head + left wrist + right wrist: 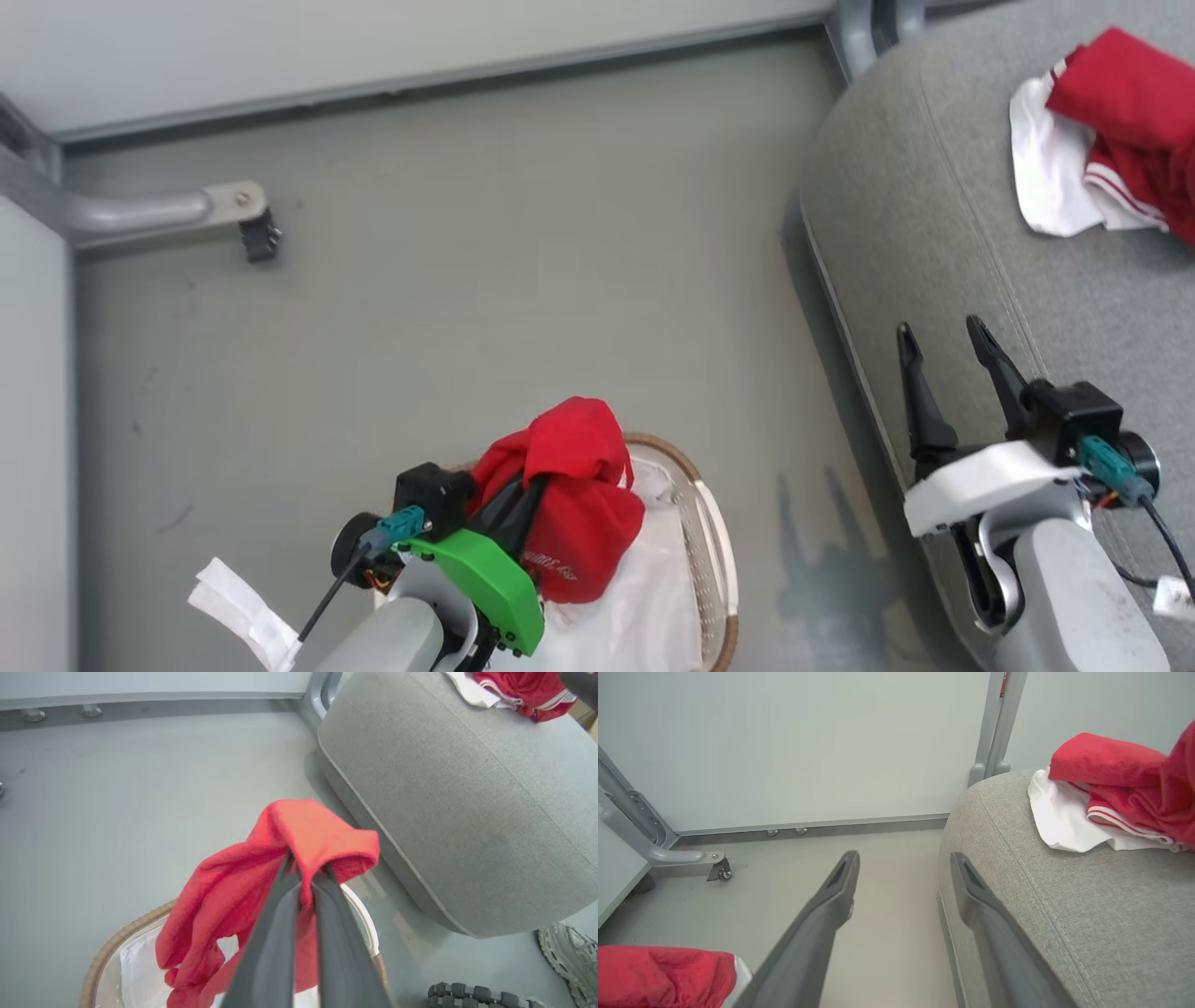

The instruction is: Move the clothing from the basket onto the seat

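Left wrist view puts your left gripper pressed together on a fold of the red shirt. The cloth drapes over the fingertips and hangs down below them. Just under the gripper sits the basket, with its white liner showing. The shirt's tail hangs at or inside the rim, and you cannot tell whether it is fully clear. Ahead and to the right of that gripper is the seat, apart from the basket. At the seat's far end lies the striped garment. In the head view your right gripper is spread and holds nothing, hovering at the seat's near edge.

By my reading you are about halfway. One garment is on the seat, the shirt is lifted but not yet carried over, and no other red shows in the basket. Pale print on the shirt in the head view is too small to read.
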Tool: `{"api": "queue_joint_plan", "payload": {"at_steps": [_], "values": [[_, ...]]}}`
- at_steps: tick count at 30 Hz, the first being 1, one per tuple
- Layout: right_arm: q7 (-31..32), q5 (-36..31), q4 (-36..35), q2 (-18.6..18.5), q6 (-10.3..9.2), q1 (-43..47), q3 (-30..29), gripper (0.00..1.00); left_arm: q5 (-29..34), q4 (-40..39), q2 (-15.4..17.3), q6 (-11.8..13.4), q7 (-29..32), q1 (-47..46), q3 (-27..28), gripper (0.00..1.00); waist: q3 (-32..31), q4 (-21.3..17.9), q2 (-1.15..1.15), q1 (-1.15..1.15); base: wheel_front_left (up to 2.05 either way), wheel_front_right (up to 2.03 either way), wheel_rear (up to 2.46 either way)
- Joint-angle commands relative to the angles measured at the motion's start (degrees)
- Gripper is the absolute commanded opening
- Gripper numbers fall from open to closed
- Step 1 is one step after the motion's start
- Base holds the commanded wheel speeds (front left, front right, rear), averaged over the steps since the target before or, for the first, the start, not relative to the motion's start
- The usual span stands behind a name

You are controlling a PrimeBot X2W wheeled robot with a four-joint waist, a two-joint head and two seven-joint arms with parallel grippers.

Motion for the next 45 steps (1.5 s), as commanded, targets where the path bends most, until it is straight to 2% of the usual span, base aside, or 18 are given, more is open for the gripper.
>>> {"api": "queue_joint_plan", "payload": {"at_steps": [1, 9, 19, 22, 27, 33, 35, 43, 44, 45], "values": [[-0.1, 0.2, 0.3, -0.3, -0.06, 1.7, -0.8, 1.0, 1.5, -1.5, -0.1, -0.2, 0.0, 1.3, 1.2, 0.0, -8.1, 6.2, 0.0, 0.0, 0.0, 0.0, 0.0], [-0.1, -0.1, 1.1, -0.3, -0.05, 5.6, -2.2, 1.0, 7.7, -10.8, -0.7, -0.2, 0.0, 2.9, 7.5, 0.0, -12.9, 8.6, 0.0, 0.0, 0.0, 0.0, 0.0], [-0.1, -0.3, 2.3, -0.3, -0.05, 7.2, -0.1, 1.0, 12.8, -20.9, -0.7, -0.2, 0.0, -0.9, 13.2, 0.0, -14.5, 7.7, 0.0, 0.0, 0.0, 0.0, 0.0], [-0.1, -0.5, 2.6, -0.3, -0.06, 7.1, 3.2, 1.0, 13.6, -22.7, -0.8, -0.2, 0.0, -1.3, 14.2, 0.0, -14.6, 7.3, 0.0, 0.0, 0.0, 0.0, 0.0], [-0.1, -0.4, 1.1, -0.4, -0.05, 4.2, 14.3, 1.0, 14.3, -24.1, -0.9, -0.2, 0.0, -0.9, 15.0, 0.0, -14.7, 7.0, 0.0, 0.0, 0.0, 0.0, 0.0], [-0.1, 4.1, -0.4, -0.9, -0.06, -2.1, 28.6, 1.0, 14.1, -24.9, -1.7, -0.2, 0.0, -1.2, 13.2, 0.0, -14.4, 8.4, 0.0, 0.0, 0.0, 0.0, 0.0], [-0.1, 4.9, 0.0, -1.1, -0.06, -4.7, 31.7, 1.0, 13.6, -24.9, -2.1, -0.2, 0.0, -1.5, 12.4, 0.0, -14.4, 9.2, 0.0, 0.0, 0.0, 0.0, 0.0], [-0.1, 1.8, 4.1, -0.4, -0.06, -10.8, 33.2, 1.0, 12.2, -24.1, -3.5, -0.2, 0.0, -1.9, 7.4, 0.0, -14.5, 12.1, 0.0, 0.0, 0.0, 0.0, 0.0], [-0.1, 1.8, 4.9, -0.3, -0.06, -11.0, 33.7, 0.84, 11.9, -24.0, -3.6, -0.2, 0.0, -1.9, 6.8, 0.0, -14.5, 12.3, 0.0, 0.0, 0.0, 0.0, 0.0], [-0.1, 2.8, 5.6, -0.2, -0.05, -11.0, 34.4, 0.14, 11.6, -23.9, -3.8, -0.2, 0.0, -1.9, 6.3, 0.0, -14.6, 12.5, 0.0, 0.0, 0.0, 0.0, 0.0]]}}
